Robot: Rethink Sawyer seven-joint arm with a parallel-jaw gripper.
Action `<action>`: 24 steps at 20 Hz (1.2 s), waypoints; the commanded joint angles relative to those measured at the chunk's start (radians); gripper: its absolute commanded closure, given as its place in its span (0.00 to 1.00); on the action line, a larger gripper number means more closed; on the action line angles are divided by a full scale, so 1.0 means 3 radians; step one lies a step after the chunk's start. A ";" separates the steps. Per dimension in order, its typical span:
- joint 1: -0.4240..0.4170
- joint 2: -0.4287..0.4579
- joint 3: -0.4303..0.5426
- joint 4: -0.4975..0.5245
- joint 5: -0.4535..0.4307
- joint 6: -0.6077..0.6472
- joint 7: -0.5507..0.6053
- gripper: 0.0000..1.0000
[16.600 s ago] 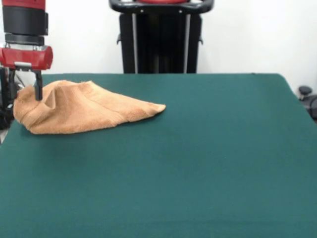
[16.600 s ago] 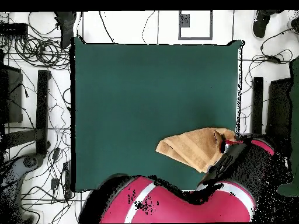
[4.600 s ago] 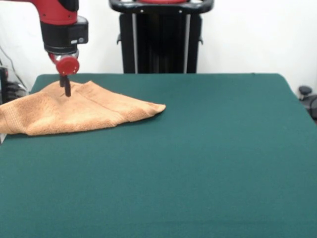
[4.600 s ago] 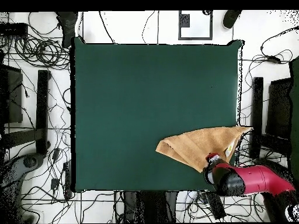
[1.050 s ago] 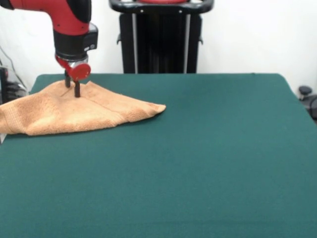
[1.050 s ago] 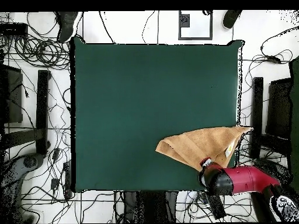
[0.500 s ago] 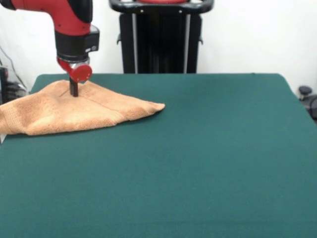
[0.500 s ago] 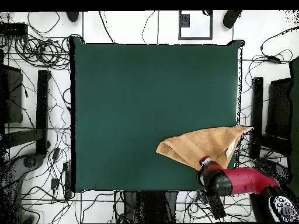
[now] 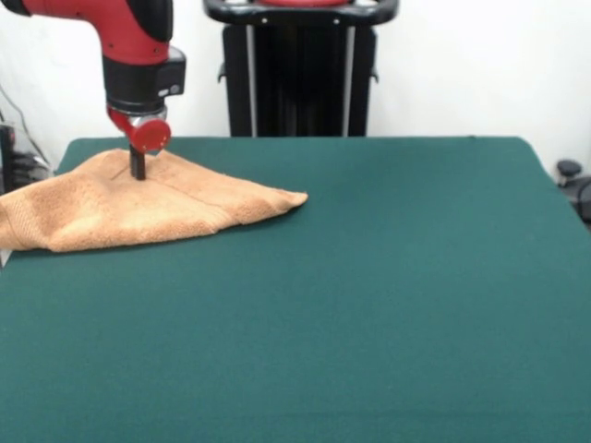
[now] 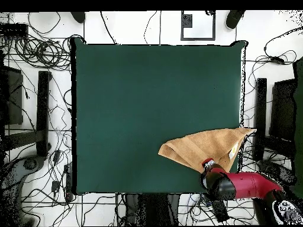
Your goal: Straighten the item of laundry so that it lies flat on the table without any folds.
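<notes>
Compared with one second ago, the gripper [image 9: 138,168] is showing only one dark stem in the front view instead of two separate tips, so the fingers seem to have come together. The tips are resting on the raised ridge of the towel [image 9: 138,201], and I am judging that they are pinching a small piece of cloth there, though the contact itself is too small to see clearly. The arm is hardly moving between the last half second and now. This probably means the grasp is just made and the pulling is not yet begun.

The towel is lying folded over itself in a long wedge shape at the left far part of the tabletop [image 9: 369,295] in the front view. Its pointed corner is reaching toward the middle, and its broad end is hanging a little past the left edge. In the overhead view the towel [image 10: 204,146] is sitting at the lower right corner of the tabletop [image 10: 154,94], with the gripper [image 10: 206,162] at its lower border. The gripper is standing above the far side of the towel, near the fold line, not at a corner.
</notes>
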 commanded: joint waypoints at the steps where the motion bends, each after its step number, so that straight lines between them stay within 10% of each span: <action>1: 0.0057 0.0229 0.0116 -0.0103 0.0167 -0.0102 0.0017 1.00; 18: 0.0232 -0.1015 0.0245 0.0623 0.0991 0.0780 -0.0334 1.00; 24: 0.0156 -0.0676 0.0214 0.0475 0.0781 0.0402 -0.0269 1.00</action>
